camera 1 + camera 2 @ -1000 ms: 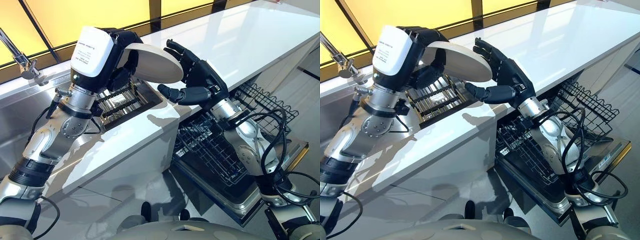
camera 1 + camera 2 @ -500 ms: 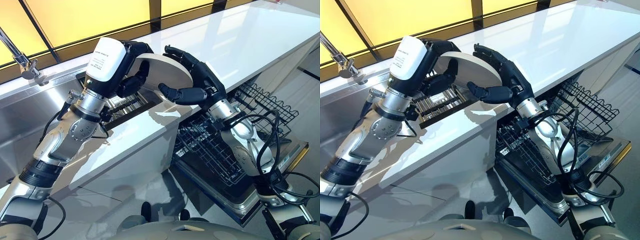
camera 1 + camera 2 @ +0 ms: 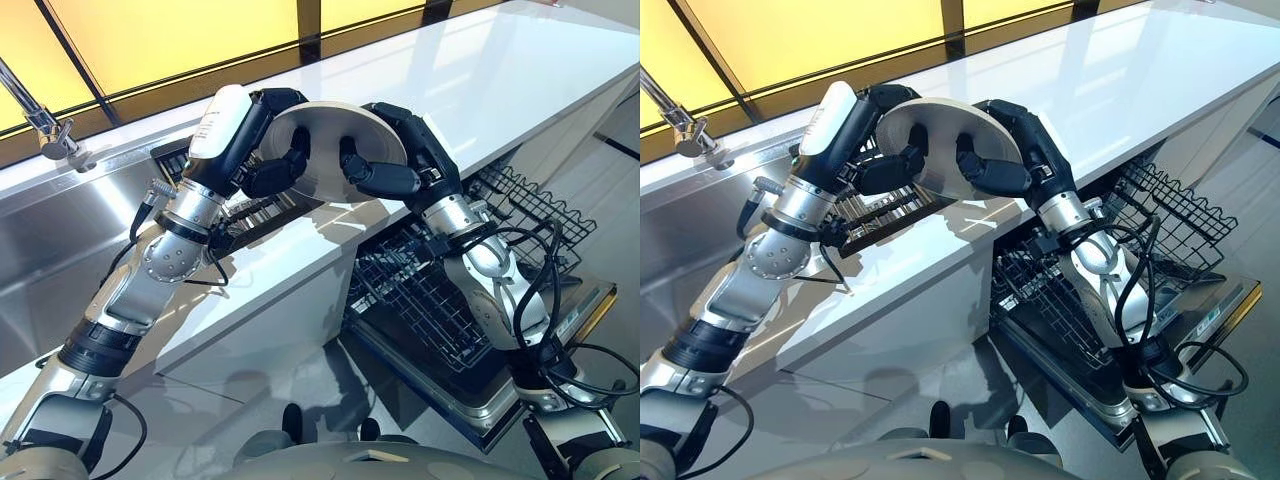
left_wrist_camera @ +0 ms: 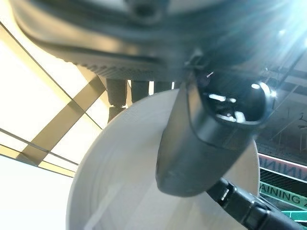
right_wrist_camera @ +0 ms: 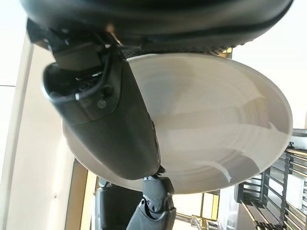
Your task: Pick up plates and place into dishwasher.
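Observation:
A round white plate (image 3: 325, 150) hangs tilted on edge above the white counter (image 3: 480, 80), between my two hands. My left hand (image 3: 272, 168) grips its left rim, thumb on the near face and fingers curled behind. On the right rim, my right hand (image 3: 400, 160) is curled the same way. The left wrist view shows the plate (image 4: 120, 187) under my left thumb (image 4: 201, 143). In the right wrist view my right thumb (image 5: 110, 124) presses on the plate (image 5: 216, 124). The dishwasher's lower wire rack (image 3: 420, 300) is pulled out below the right arm.
A steel sink (image 3: 60, 250) with a faucet (image 3: 40, 120) lies at the left, with a dark dish rack (image 3: 250, 212) in it beneath the plate. The dishwasher door (image 3: 565, 320) hangs open at the lower right, a black wire basket (image 3: 540, 215) above it.
My left hand swung the plate to the right and tipped it up on edge. My right hand, open a second ago, has closed on the plate's right rim.

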Motion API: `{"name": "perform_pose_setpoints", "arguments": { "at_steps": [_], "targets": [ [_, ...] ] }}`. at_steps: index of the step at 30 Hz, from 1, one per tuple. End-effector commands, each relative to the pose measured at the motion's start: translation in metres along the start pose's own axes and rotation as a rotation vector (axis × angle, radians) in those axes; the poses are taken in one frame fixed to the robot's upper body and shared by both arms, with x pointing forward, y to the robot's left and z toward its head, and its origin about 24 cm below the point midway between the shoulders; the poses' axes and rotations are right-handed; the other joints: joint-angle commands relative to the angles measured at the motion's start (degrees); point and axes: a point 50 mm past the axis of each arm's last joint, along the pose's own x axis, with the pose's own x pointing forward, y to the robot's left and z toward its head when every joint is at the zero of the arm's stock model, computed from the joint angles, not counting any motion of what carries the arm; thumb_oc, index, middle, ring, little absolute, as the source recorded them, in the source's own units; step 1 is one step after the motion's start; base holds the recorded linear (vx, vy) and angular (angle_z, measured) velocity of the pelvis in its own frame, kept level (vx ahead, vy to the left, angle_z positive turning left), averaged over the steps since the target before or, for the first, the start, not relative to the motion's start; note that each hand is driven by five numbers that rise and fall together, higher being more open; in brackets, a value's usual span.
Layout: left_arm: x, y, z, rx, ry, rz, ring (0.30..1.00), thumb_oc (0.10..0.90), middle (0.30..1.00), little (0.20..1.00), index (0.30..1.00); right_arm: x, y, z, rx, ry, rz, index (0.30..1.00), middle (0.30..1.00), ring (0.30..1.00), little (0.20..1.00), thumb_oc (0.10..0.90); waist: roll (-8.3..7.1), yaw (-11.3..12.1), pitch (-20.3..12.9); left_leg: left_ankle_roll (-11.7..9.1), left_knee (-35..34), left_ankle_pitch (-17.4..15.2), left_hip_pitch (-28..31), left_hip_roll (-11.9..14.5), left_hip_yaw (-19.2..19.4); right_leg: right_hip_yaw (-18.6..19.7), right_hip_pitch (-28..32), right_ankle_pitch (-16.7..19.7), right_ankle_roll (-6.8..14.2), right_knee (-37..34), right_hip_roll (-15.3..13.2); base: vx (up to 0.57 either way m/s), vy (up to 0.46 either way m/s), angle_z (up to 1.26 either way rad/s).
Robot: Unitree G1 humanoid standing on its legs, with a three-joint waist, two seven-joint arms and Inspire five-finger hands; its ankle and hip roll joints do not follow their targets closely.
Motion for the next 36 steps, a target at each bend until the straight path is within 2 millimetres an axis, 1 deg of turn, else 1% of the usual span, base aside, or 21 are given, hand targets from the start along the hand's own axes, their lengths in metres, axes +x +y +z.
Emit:
{"name": "perform_pose_setpoints", "arguments": {
  "at_steps": [1,7,8,10,11,12,15,17,18,20,21,23,24,25,26,29,30,31,32,33,36],
  "targets": [
    [0.029,0.038,0.036,-0.096,-0.24,0.267,0.9,0.8,0.9,0.9,0.9,0.022,0.014,0.057,0.011,-0.316,0.093,0.3,0.3,0.3,0.2,0.1,-0.11,-0.57,-4.43,1.58,0.11,-7.76,4.13,-3.05,0.79,-0.83,0.12,-2.24,-0.82,2.5,4.2,0.0,0.0,0.0],
    [0.022,0.037,0.023,-0.358,-0.145,0.258,0.9,0.8,0.9,0.9,0.9,0.015,0.001,0.051,-0.053,-0.293,0.015,0.3,0.3,0.3,0.2,0.1,-0.19,-0.93,-4.55,1.47,0.11,-7.84,4.34,-2.95,1.12,-0.31,0.37,-1.82,-0.74,1.84,4.37,0.0,0.0,0.0],
    [0.021,0.037,0.02,-0.411,-0.128,0.256,0.9,0.8,0.9,0.9,0.9,0.014,-0.005,0.052,-0.087,-0.299,-0.026,0.3,0.3,0.3,0.2,0.1,-0.19,-1.09,-4.53,1.45,0.11,-7.86,4.38,-2.92,1.23,-0.16,0.36,-1.72,-0.72,1.75,4.41,0.01,0.005,-0.04],
    [0.019,0.038,0.018,-0.465,-0.115,0.262,0.9,0.8,0.9,0.9,0.9,0.012,-0.014,0.055,-0.148,-0.311,-0.09,0.3,0.3,0.3,0.2,0.1,-0.19,-1.26,-4.49,1.47,0.11,-7.91,4.44,-2.88,1.39,0.04,0.35,-1.66,-0.73,1.7,4.49,0.01,0.006,-0.05],
    [0.017,0.041,0.016,-0.498,-0.106,0.27,0.9,0.8,0.9,0.9,0.9,0.009,-0.022,0.058,-0.215,-0.329,-0.15,0.3,0.3,0.3,0.2,0.1,-0.16,-1.42,-4.41,1.52,0.11,-7.96,4.51,-2.86,1.54,0.29,0.32,-1.59,-0.74,1.65,4.55,0.0,0.0,0.0],
    [0.015,0.042,0.015,-0.508,-0.103,0.272,0.9,0.8,0.9,0.9,0.9,0.006,-0.027,0.059,-0.242,-0.337,-0.183,0.3,0.3,0.3,0.2,0.1,-0.17,-1.53,-4.39,1.54,0.11,-7.98,4.53,-2.87,1.58,0.41,0.31,-1.58,-0.74,1.65,4.57,0.0,0.0,0.0],
    [0.007,0.048,0.012,-0.515,-0.095,0.287,0.9,0.8,0.9,0.9,0.9,-0.009,-0.052,0.07,-0.428,-0.396,-0.367,0.3,0.3,0.3,0.2,0.1,-0.03,-1.9,-4.34,1.64,0.11,-8.16,4.61,-2.85,1.89,1.06,0.2,-1.56,-0.69,1.65,4.74,0.01,0.011,-0.09],
    [-0.002,0.055,0.01,-0.495,-0.085,0.292,0.9,0.8,0.9,0.9,0.9,-0.027,-0.073,0.077,-0.556,-0.431,-0.541,0.3,0.3,0.3,0.2,0.1,0.04,-2.28,-4.21,1.78,0.11,-8.38,4.82,-2.88,2.08,1.46,0.14,-1.64,-0.61,1.81,4.86,0.02,0.011,-0.15],
    [-0.004,0.055,0.01,-0.489,-0.082,0.292,0.9,0.8,0.9,0.9,0.9,-0.03,-0.077,0.078,-0.575,-0.434,-0.573,0.3,0.3,0.3,0.2,0.1,0.06,-2.3,-4.21,1.79,0.11,-8.42,4.85,-2.86,2.14,1.53,0.13,-1.66,-0.59,1.85,4.88,0.02,0.01,-0.08],
    [-0.014,0.062,0.006,-0.46,-0.064,0.301,0.9,0.8,0.9,0.9,0.9,-0.053,-0.099,0.078,-0.651,-0.429,-0.752,0.3,0.3,0.3,0.2,0.1,0.22,-2.67,-4.0,1.97,0.11,-8.61,5.01,-2.87,2.28,1.95,0.05,-1.73,-0.48,2.03,4.94,0.02,0.011,-0.05],
    [-0.015,0.062,0.005,-0.458,-0.062,0.301,0.9,0.8,0.9,0.9,0.9,-0.055,-0.101,0.077,-0.653,-0.423,-0.767,0.3,0.3,0.3,0.2,0.1,0.23,-2.65,-4.03,1.98,0.11,-8.63,5.04,-2.86,2.31,1.99,0.06,-1.74,-0.46,2.04,4.94,0.02,0.012,-0.04],
    [-0.027,0.068,0.001,-0.446,-0.044,0.314,0.9,0.8,0.9,0.9,0.9,-0.077,-0.118,0.067,-0.668,-0.349,-0.905,0.3,0.3,0.3,0.2,0.1,0.44,-2.87,-3.92,2.05,0.11,-8.74,5.19,-2.87,2.42,2.23,0.04,-1.77,-0.3,2.13,4.94,0.02,0.015,-0.05],
    [-0.03,0.069,0.0,-0.442,-0.038,0.317,0.9,0.8,0.9,0.9,0.9,-0.083,-0.121,0.064,-0.668,-0.324,-0.935,0.3,0.3,0.3,0.2,0.1,0.49,-2.88,-3.92,2.08,0.11,-8.76,5.18,-2.88,2.43,2.27,0.02,-1.76,-0.28,2.11,4.93,0.01,0.014,-0.06],
    [-0.036,0.072,-0.001,-0.432,-0.028,0.327,0.9,0.8,0.9,0.9,0.9,-0.093,-0.127,0.057,-0.649,-0.282,-0.979,0.3,0.3,0.3,0.2,0.1,0.56,-2.94,-3.83,2.13,0.11,-8.78,5.17,-2.9,2.45,2.31,-0.01,-1.72,-0.21,2.08,4.9,0.01,0.007,-0.07],
    [-0.038,0.072,-0.002,-0.429,-0.024,0.332,0.9,0.8,0.9,0.9,0.9,-0.096,-0.128,0.055,-0.643,-0.264,-0.992,0.3,0.3,0.3,0.2,0.1,0.57,-2.96,-3.88,2.13,0.11,-8.78,5.16,-2.9,2.46,2.31,-0.02,-1.71,-0.18,2.07,4.9,0.01,0.006,-0.09],
    [-0.054,0.078,-0.008,-0.407,0.023,0.382,0.9,0.8,0.9,0.9,0.9,-0.115,-0.136,0.033,-0.609,-0.13,-1.062,0.3,0.3,0.3,0.2,0.1,0.74,-3.15,-3.99,2.1,0.11,-9.23,5.32,-2.83,2.5,2.21,0.16,-2.03,0.04,1.86,4.74,0.02,0.008,-0.06],
    [-0.06,0.08,-0.013,-0.409,0.05,0.403,0.9,0.8,0.9,0.9,0.9,-0.122,-0.136,0.022,-0.599,-0.077,-1.084,0.3,0.3,0.3,0.2,0.1,0.78,-3.23,-3.73,2.1,0.11,-8.7,5.15,-2.78,2.68,2.05,-0.13,-1.69,-0.02,2.11,4.67,0.04,0.009,-0.04],
    [-0.062,0.079,-0.014,-0.41,0.06,0.408,0.9,0.8,0.9,0.9,0.9,-0.124,-0.136,0.019,-0.599,-0.062,-1.088,0.3,0.3,0.3,0.2,0.1,0.81,-3.24,-3.85,2.09,0.11,-9.16,5.32,-2.79,2.55,2.12,0.1,-2.1,0.07,2.01,4.66,0.0,0.0,0.0],
    [-0.068,0.078,-0.02,-0.426,0.093,0.431,0.9,0.8,0.9,0.9,0.9,-0.131,-0.135,0.002,-0.597,0.026,-1.087,0.3,0.3,0.3,0.2,0.1,0.86,-3.19,-3.65,2.12,0.11,-9.21,5.32,-2.81,2.51,1.98,0.09,-2.19,0.13,2.08,4.57,0.03,0.002,-0.03],
    [-0.069,0.078,-0.022,-0.428,0.1,0.436,0.9,0.8,0.9,0.9,0.9,-0.132,-0.135,-0.001,-0.592,0.045,-1.086,0.3,0.3,0.3,0.2,0.1,0.86,-3.21,-3.61,2.14,0.11,-9.2,5.34,-2.83,2.5,1.96,0.13,-2.2,0.13,2.08,4.56,0.0,0.0,0.0],
    [-0.08,0.075,-0.031,-0.427,0.168,0.486,0.9,0.8,0.9,0.9,0.9,-0.139,-0.127,-0.03,-0.487,0.183,-1.059,0.3,0.3,0.3,0.2,0.1,0.89,-3.2,-3.19,2.29,0.11,-9.12,5.38,-2.86,2.54,1.56,0.16,-2.12,0.11,2.11,4.35,0.0,0.0,0.0]
  ]
}}
